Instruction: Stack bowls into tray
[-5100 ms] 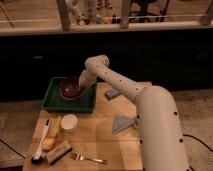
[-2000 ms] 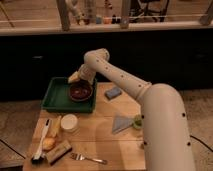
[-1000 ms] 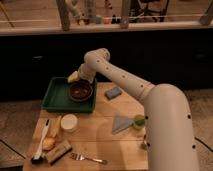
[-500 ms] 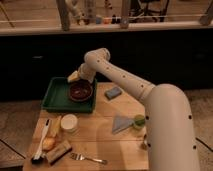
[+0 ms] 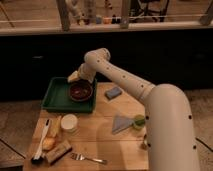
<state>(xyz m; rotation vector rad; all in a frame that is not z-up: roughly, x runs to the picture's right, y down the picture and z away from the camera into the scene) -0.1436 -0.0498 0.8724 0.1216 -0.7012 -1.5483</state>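
Note:
A dark reddish-brown bowl (image 5: 80, 91) sits inside the dark green tray (image 5: 54, 97) at the table's back left, toward the tray's right side. Whether it is one bowl or a stack I cannot tell. My gripper (image 5: 74, 77) hangs above the tray's back edge, just up and left of the bowl and clear of it. The white arm reaches in from the lower right and bends over the tray.
On the wooden table are a small white round container (image 5: 69, 122), a blue sponge (image 5: 113, 92), a grey cloth (image 5: 120, 123) with a tiny green cup (image 5: 138, 121) beside it, a fork (image 5: 89, 158), a black-handled brush (image 5: 40, 145) and some food items (image 5: 52, 137).
Five seconds ago the gripper was down at the bowl in the tray; it has since risen straight up. Over the last second nothing has visibly moved.

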